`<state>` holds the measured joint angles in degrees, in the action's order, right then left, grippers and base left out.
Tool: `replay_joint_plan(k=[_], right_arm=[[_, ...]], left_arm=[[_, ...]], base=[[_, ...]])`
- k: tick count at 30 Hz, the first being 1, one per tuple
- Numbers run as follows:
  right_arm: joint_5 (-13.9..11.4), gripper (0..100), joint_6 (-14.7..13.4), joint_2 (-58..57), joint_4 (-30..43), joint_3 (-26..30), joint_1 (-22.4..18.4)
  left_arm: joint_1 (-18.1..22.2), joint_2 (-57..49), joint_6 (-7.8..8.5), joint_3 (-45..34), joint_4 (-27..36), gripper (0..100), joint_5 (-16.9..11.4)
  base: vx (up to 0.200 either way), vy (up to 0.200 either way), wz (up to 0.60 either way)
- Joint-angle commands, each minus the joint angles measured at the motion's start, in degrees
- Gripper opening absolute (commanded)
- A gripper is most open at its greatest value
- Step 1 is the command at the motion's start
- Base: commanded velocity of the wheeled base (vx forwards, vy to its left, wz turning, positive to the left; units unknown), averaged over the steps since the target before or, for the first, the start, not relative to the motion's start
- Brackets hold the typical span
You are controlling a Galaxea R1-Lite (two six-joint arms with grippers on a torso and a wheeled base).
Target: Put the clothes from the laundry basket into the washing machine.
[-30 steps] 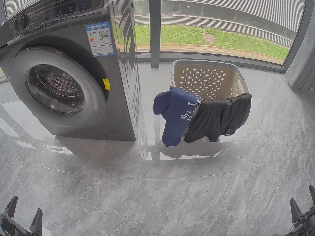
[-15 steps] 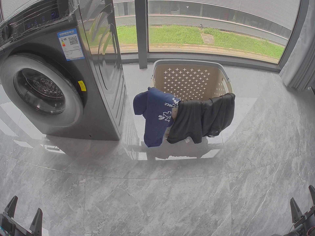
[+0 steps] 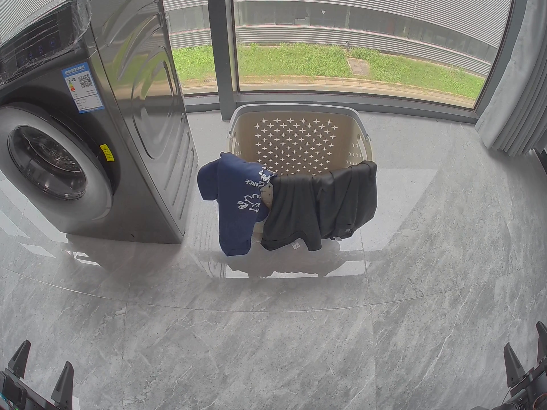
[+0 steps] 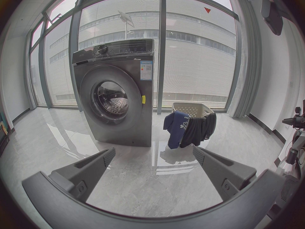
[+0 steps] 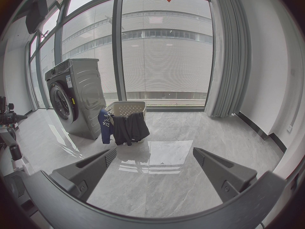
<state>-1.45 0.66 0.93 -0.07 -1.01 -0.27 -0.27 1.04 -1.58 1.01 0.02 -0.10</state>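
- My left pincer (image 4: 153, 149) is held high above the floor, its two dark fingers spread apart with nothing between them. My right pincer (image 5: 153, 149) is likewise apart and empty. I judge both are held ready, since no cloth is within reach.
- The glossy grey marble-patterned floor (image 3: 273, 343) lies bare between me and the work, and the basket stands well apart from both pincers. Closing in comes first, I think.
- A dark blue garment with white print (image 3: 236, 200) is draped over the near-left corner of the basket's rim and hangs down the outside. A black garment (image 3: 319, 206) touches it and is slung over the near rim toward the right corner. Hung like this, both offer loose folds to pinch.
- The cream plastic laundry basket with star-shaped holes and a grey rim (image 3: 300, 138) stands on the floor just beside the washer. Its far inner wall is bare. The draped clothes hide its bottom, so I cannot tell if more lies inside.
- The dark grey front-loading washing machine (image 3: 142, 115) stands to the basket's left. Its round glass door (image 3: 48, 163) looks shut to me, and I judge it must be opened before loading.
- Behind them are a tall window (image 3: 353, 41) and a pale curtain (image 3: 515, 103).
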Motion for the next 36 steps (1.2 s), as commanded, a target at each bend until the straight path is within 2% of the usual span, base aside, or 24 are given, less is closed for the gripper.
replay_joint_plan(k=[1,36], right_arm=[[-0.04,100,0.04,-0.31,-0.01,1.01,0.0],[-0.04,100,0.13,-0.22,0.07,1.01,0.0]], left_arm=[[0.0,-0.86,0.0,-0.92,-0.02,100,0.01],[0.0,-0.86,-0.17,-0.92,-0.02,100,0.01]], base=[[0.0,0.0,0.0],[0.2,0.0,0.0]])
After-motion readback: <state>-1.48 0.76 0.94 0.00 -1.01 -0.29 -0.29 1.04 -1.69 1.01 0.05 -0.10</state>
